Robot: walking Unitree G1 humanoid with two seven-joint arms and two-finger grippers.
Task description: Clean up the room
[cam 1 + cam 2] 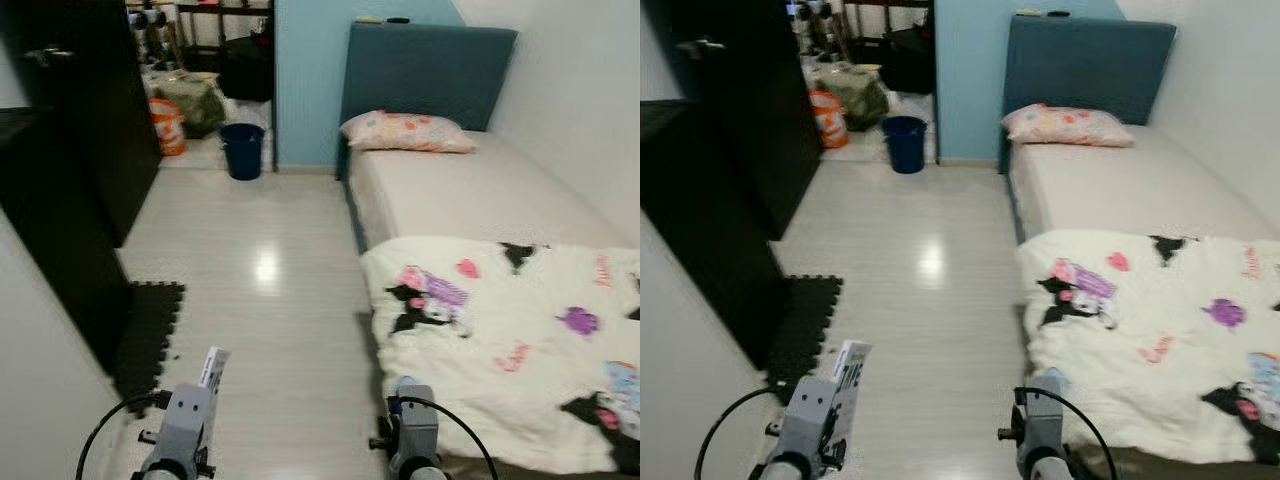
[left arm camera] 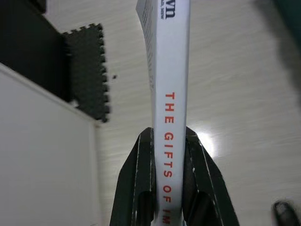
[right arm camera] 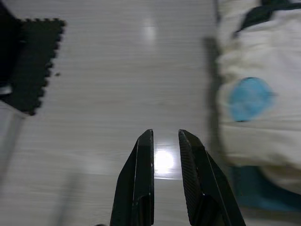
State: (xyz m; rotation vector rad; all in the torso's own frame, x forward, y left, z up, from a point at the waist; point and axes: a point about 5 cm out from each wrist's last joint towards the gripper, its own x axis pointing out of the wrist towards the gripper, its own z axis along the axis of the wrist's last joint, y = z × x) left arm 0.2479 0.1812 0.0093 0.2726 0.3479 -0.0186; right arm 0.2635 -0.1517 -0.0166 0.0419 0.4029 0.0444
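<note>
My left gripper (image 2: 168,134) is shut on a thin white book (image 2: 170,70) with red letters down its spine, held upright over the pale wood floor (image 1: 270,300). The book's top (image 1: 213,367) pokes up above my left wrist at the lower left of the eye views. My right gripper (image 3: 165,133) hangs over the floor beside the bed's edge, its fingers (image 3: 143,160) a narrow gap apart with nothing between them. A cream blanket (image 1: 520,340) with cartoon prints lies rumpled over the near end of the bed (image 1: 480,190).
A patterned pillow (image 1: 408,132) lies by the blue headboard (image 1: 425,70). A dark wardrobe (image 1: 60,200) lines the left, with a black foam mat (image 1: 150,330) at its foot. A blue bucket (image 1: 243,150) and an orange bag (image 1: 167,126) stand by the far doorway.
</note>
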